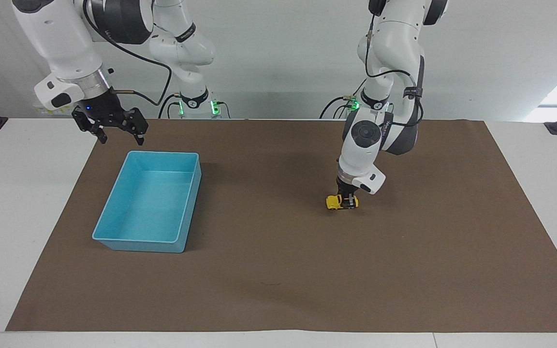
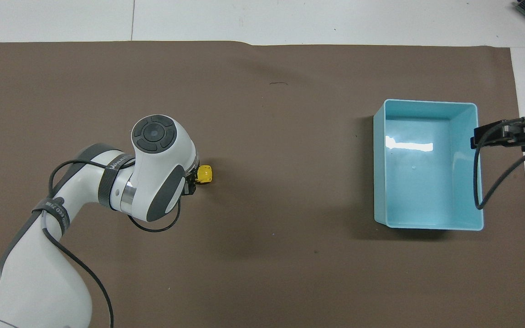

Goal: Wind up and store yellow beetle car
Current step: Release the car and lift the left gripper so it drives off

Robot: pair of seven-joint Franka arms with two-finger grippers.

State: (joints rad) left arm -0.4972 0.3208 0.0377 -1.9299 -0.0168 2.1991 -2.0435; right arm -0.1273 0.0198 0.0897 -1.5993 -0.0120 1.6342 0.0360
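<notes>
- The left hand (image 1: 348, 198) is down at the brown mat (image 1: 278, 270), clenched on the yellow beetle car (image 1: 337, 202); its fingers grip the car's end toward the left arm's end of the table (image 1: 12, 203)
- The car sits with its wheels on the mat, about midway between the table's edge at the robots and the edge away from them, somewhat toward the left arm's end; in the overhead view only the car's yellow end (image 2: 205, 173) shows past the arm's wrist
- The right hand (image 1: 116, 126) hangs in the air with its fingers spread and nothing between them, over the blue tray's side toward the right arm's end; this arm waits
- A blue tray (image 1: 114, 212) lies on the mat toward the right arm's end, well apart from the car; nothing lies in it
</notes>
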